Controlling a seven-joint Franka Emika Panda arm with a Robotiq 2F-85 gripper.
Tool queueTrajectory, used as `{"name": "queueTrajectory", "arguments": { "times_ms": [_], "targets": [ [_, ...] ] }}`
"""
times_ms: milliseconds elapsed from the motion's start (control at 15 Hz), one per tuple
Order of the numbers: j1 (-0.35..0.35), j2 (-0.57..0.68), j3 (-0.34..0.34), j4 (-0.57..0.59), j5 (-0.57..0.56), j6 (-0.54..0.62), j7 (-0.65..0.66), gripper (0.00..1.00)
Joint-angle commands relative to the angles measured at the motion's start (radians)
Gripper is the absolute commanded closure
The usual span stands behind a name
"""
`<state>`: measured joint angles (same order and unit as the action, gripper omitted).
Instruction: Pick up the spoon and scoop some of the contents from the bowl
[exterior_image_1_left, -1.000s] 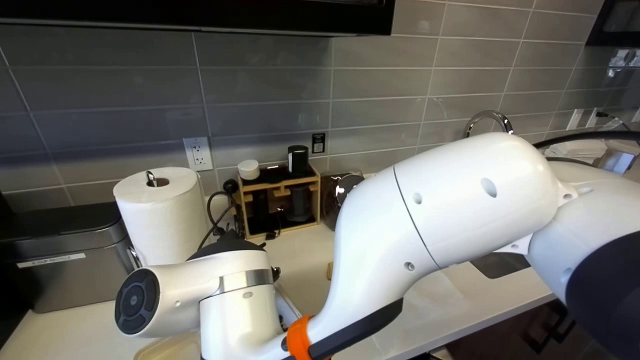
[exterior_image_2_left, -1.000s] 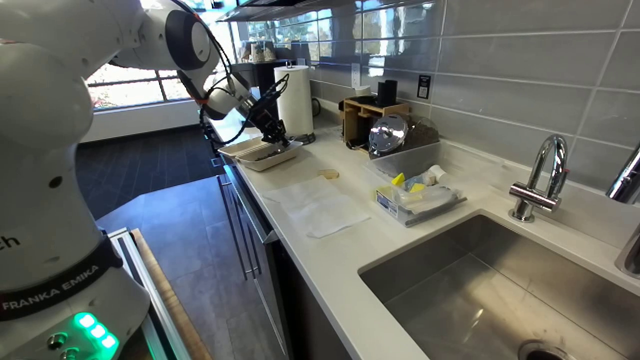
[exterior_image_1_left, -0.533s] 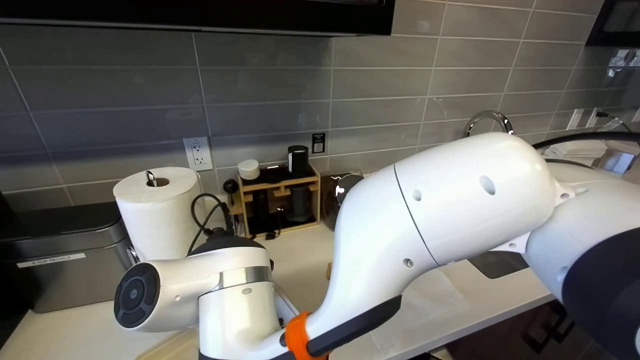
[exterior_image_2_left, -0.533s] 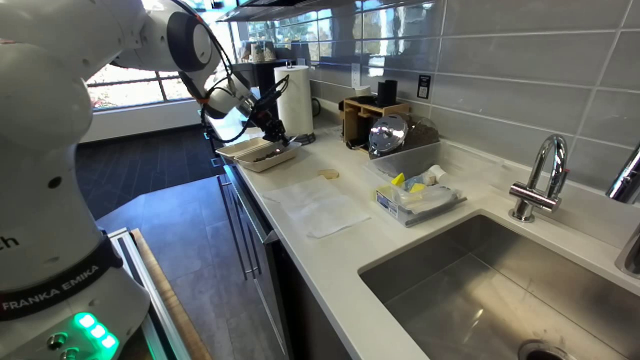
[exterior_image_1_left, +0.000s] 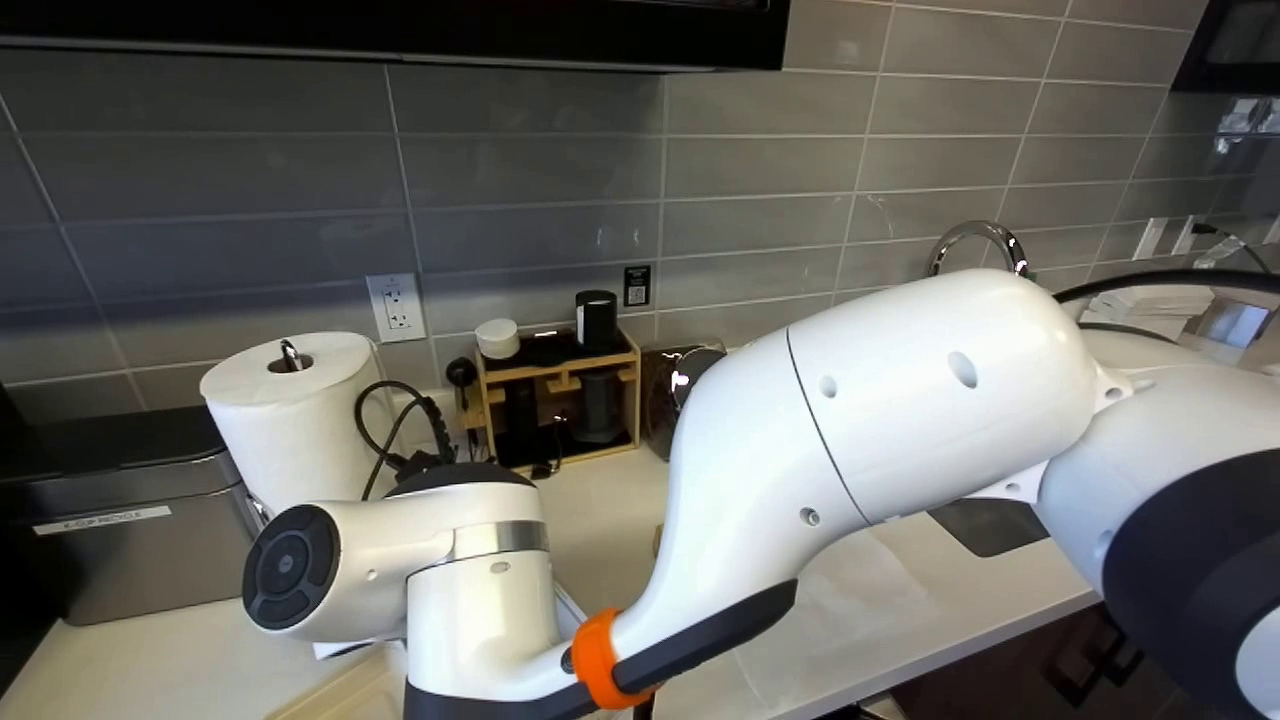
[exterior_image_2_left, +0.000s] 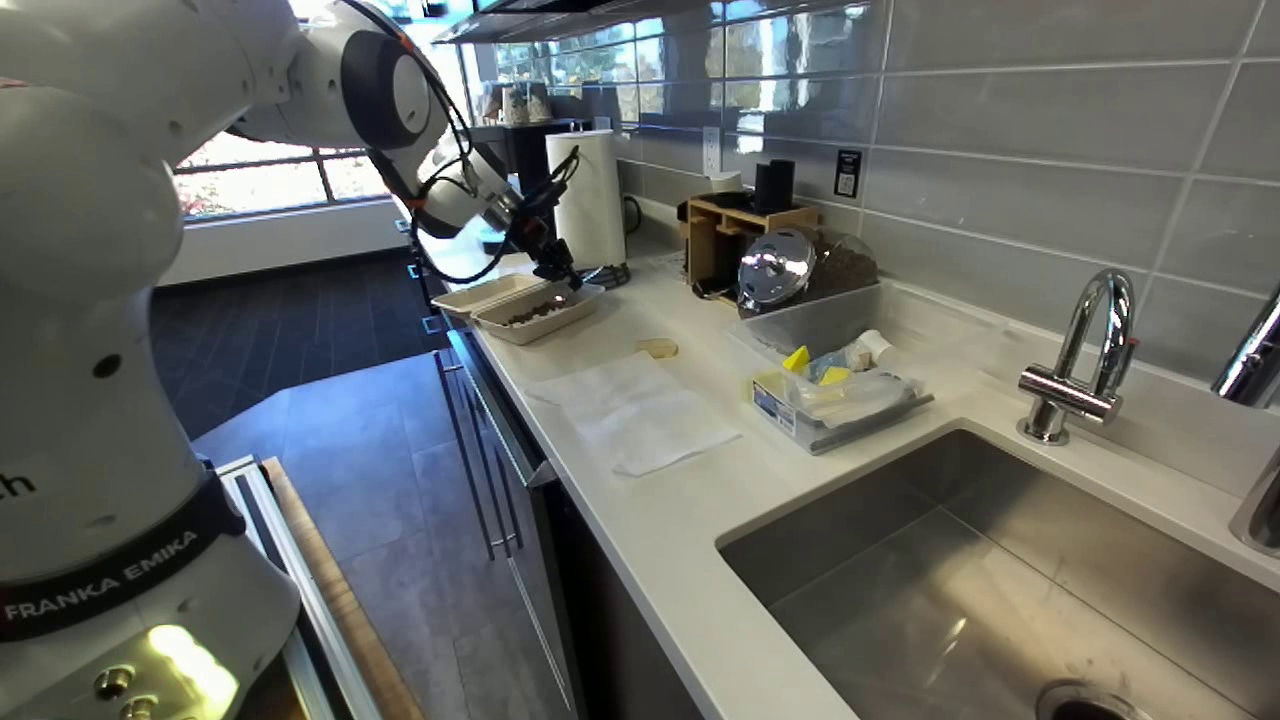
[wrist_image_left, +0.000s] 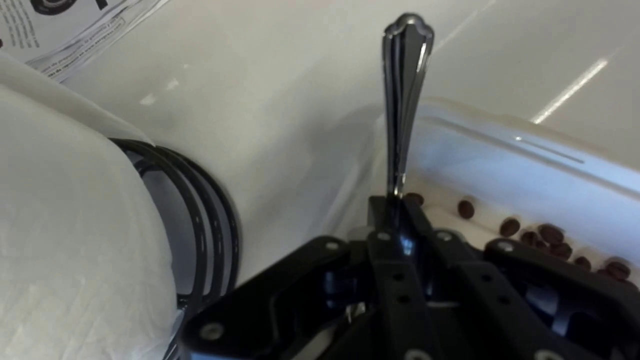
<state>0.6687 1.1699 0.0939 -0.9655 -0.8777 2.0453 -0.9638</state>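
Note:
My gripper (wrist_image_left: 397, 212) is shut on the silver spoon (wrist_image_left: 404, 90) in the wrist view. The spoon's handle stands out past the fingertips; its oval end is hidden behind the gripper. The bowl is a white rectangular dish (exterior_image_2_left: 535, 334) with an open lid, on the counter in an exterior view. The contents are dark-brown bean-like bits (wrist_image_left: 551, 234), lying loosely in it; they also show in an exterior view (exterior_image_2_left: 538, 312). My gripper (exterior_image_2_left: 572, 282) is over the dish's far end. In an exterior view the arm hides the gripper, and only part of the lid (exterior_image_1_left: 345, 690) shows.
A paper towel roll (exterior_image_2_left: 588, 200) on a black wire stand (wrist_image_left: 215, 215) is close beside the gripper. A wooden rack (exterior_image_2_left: 705, 250), a tan piece (exterior_image_2_left: 657, 348), a paper sheet (exterior_image_2_left: 650, 410), a clear tub (exterior_image_2_left: 810, 320) and a sink (exterior_image_2_left: 900, 560) lie along the counter.
My wrist and gripper have turned slightly, and more of the dark bits show. The paper towel roll has shifted a little to the left in one exterior view. The base lights changed from green to yellowish.

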Motion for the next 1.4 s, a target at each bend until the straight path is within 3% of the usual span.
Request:
{"name": "queueTrajectory", "arguments": {
  "times_ms": [0,467,867,933,1067,1333],
  "targets": [
    [-0.008,0.045,0.009,0.052,0.023,0.006,-0.037,0.98],
    [-0.002,0.041,0.009,0.055,0.066,-0.062,-0.001,0.98],
    [-0.013,0.047,0.024,0.065,0.119,-0.05,-0.047,0.98],
    [-0.041,-0.128,0.014,-0.18,0.085,-0.031,-0.019,0.98],
    [-0.044,-0.158,0.009,-0.235,0.081,-0.022,0.003,0.98],
    [-0.113,-0.267,0.037,-0.407,0.102,0.049,0.004,0.98]
  ]
}}
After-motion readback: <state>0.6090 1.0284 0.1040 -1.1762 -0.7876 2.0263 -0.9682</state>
